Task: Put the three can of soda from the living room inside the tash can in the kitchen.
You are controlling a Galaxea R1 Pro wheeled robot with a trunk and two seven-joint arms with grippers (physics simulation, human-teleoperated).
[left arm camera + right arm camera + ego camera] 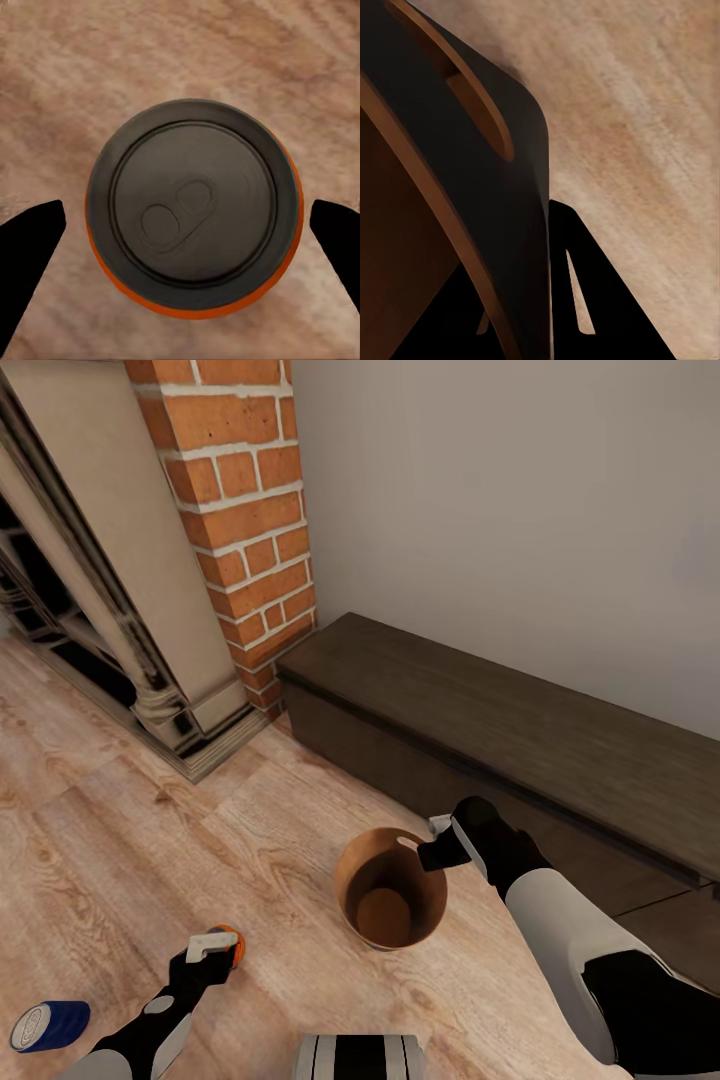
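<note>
Cans like the orange soda can (193, 217) should be light, stiff enough around the wall but dentable if squeezed hard, and pretty slick, so I'd pinch it across the sides about halfway up and keep the grip gentle. It's standing upright on the wood floor (120, 810), and the left gripper (212, 947) hangs straight over its top with the fingers (30, 255) spread wide, one on each side and not touching it.

The trash can (390, 888) is sitting on the living room floor just in front of the long dark low cabinet (520, 730), near the brick chimney (240, 510). It looks rigid and light too. The right gripper (438, 842) is clamped on its rim, one finger inside and one outside the wall in the right wrist view.

Count: two soda cans, the orange one and a blue soda can (48, 1025) lying on its side nearby. One bin, nothing inside it as far as I can tell.
</note>
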